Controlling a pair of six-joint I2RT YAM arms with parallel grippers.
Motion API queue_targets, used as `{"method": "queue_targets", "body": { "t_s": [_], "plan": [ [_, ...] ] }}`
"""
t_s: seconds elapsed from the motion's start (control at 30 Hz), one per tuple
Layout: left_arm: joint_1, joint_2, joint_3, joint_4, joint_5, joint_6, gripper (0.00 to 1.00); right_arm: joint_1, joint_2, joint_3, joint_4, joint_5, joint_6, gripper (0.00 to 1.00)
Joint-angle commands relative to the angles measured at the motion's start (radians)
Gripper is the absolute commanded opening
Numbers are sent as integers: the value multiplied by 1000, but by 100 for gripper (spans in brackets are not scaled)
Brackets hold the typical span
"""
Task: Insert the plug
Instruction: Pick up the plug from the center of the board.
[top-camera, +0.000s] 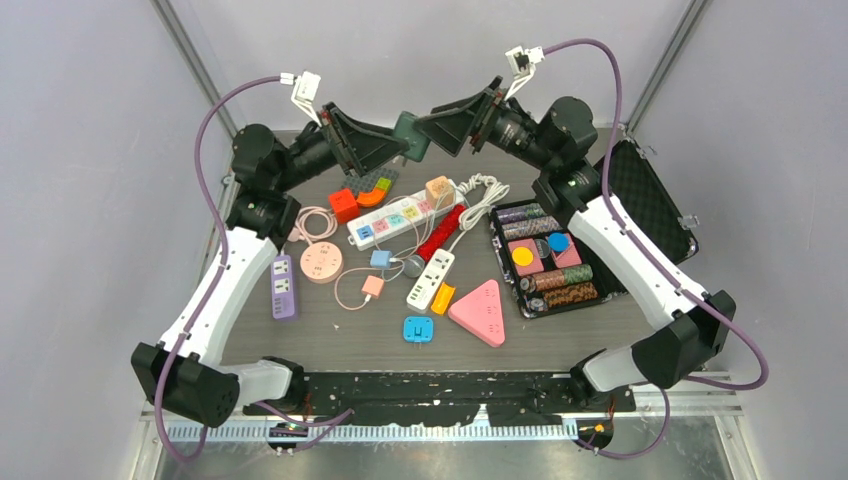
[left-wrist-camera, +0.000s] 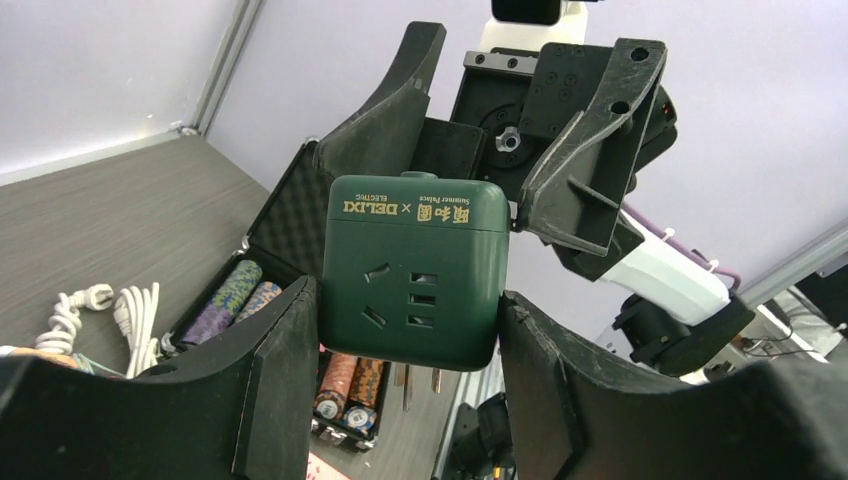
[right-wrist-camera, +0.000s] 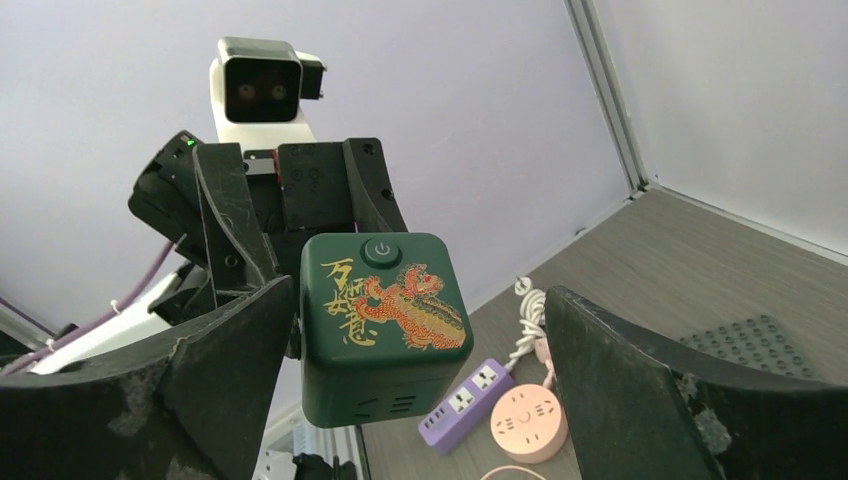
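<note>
Dark green plastic cube socket (left-wrist-camera: 410, 270) hangs in the air above the far middle of the grey wood-grain tabletop (top-camera: 560, 335), pinched by its sides in the left pincer (left-wrist-camera: 405, 315). The right pincer (right-wrist-camera: 420, 295) faces it, spread wide, one finger clear of the cube. A white power strip (top-camera: 400, 218) lies below; pale lilac walls (top-camera: 420, 50) stand behind.

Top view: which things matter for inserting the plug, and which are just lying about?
In play:
green cube socket
left gripper clamping it
right gripper open around it

Lying about:
white power strip
purple power strip
round pink socket
pink triangular socket
poker chip case
</note>
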Motion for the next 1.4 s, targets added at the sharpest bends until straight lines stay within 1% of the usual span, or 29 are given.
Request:
{"method": "queue_targets", "body": {
  "t_s": [0.0,0.17,0.23,0.33,0.4,0.6,0.73,0.8,0.9,1.03,1.07,1.1,1.13,1.17,1.2,1.23,1.27,1.3,1.33,1.37],
  "plan": [
    [6,-27,65,-32,66,95,0,-3,-38,29,-51,-76,-110,100],
    [6,-19,70,-42,107,114,0,-4,-13,61,-72,-229,-120,100],
    [6,-19,70,-52,122,126,0,-3,-4,78,-94,-249,-122,98],
    [6,-24,64,-51,125,134,0,-3,18,122,-138,-267,-113,84],
    [6,-20,66,-58,130,139,0,-2,32,140,-146,-279,-96,81],
    [6,-12,89,-126,175,197,0,-3,39,155,-190,-286,-123,87],
    [6,-19,114,-224,177,297,0,-3,65,211,-312,-326,-184,83],
    [6,-18,124,-248,201,320,0,-2,69,225,-369,-331,-226,82],
    [6,-18,131,-266,221,341,0,-5,69,240,-432,-337,-287,79],
    [6,-12,139,-272,241,346,0,-6,81,261,-438,-402,-295,69],
    [6,-10,141,-276,242,348,0,-4,84,266,-438,-410,-295,64],
    [6,-9,143,-279,242,349,0,-4,90,269,-438,-429,-292,61],
    [6,-6,147,-282,240,350,0,-4,98,278,-438,-439,-288,55],
    [7,-4,152,-283,235,351,0,-4,103,283,-440,-455,-284,51],
    [6,0,155,-282,231,348,0,-5,111,290,-440,-460,-277,44],
    [6,2,158,-283,226,349,0,-5,114,291,-441,-469,-274,42],
    [6,4,160,-283,224,348,0,-4,118,295,-441,-473,-272,36],
    [6,7,163,-283,220,345,0,-3,120,295,-441,-478,-271,33],
    [6,10,166,-304,216,345,0,-3,122,295,-441,-477,-271,26],
    [6,13,167,-309,211,344,5,-3,122,296,-441,-472,-273,22]
  ]
}}
